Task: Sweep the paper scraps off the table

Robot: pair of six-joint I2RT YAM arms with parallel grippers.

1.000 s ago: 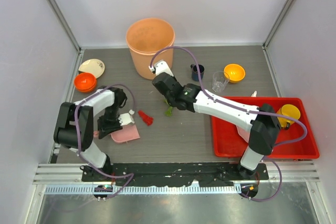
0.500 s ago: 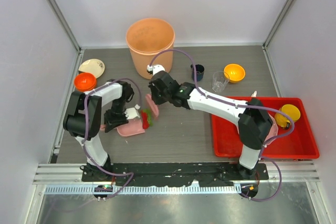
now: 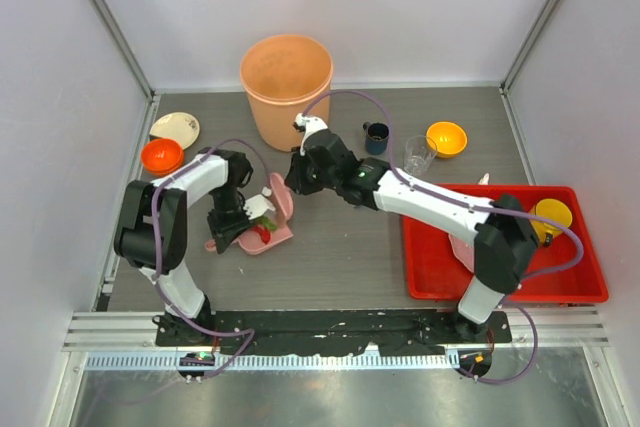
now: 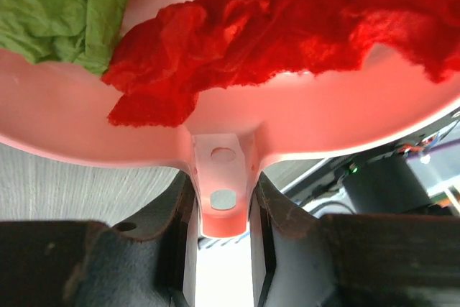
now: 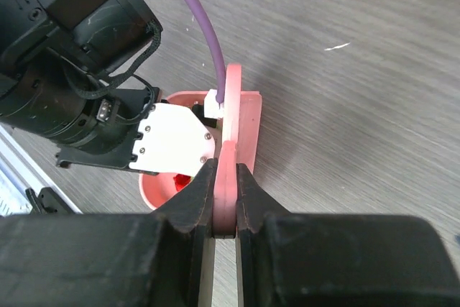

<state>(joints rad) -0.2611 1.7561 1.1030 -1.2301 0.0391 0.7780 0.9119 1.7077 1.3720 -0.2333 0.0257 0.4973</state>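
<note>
Near: left gripper (image 4: 223, 203), fingers partly closed on the handle (image 4: 223, 177) of the pink dustpan (image 4: 359, 127), left of centre on the table (image 3: 350, 257).

Inside the pan: 1 red scrap (image 4: 287, 26) and 1 green scrap (image 4: 65, 12), both loose on the tabletop 1 second ago, now swept in and ready for tipping out. Further scraps possibly hidden under the arms.

Red scrap: long axis across the pan, square to the handle, ragged tip toward the green scrap.

Beyond, at the pan's mouth: pink scraper (image 5: 233, 106), edge-on, clamped in the nearly closed right gripper (image 5: 226, 177).

Far: orange bin (image 3: 286, 72).
</note>
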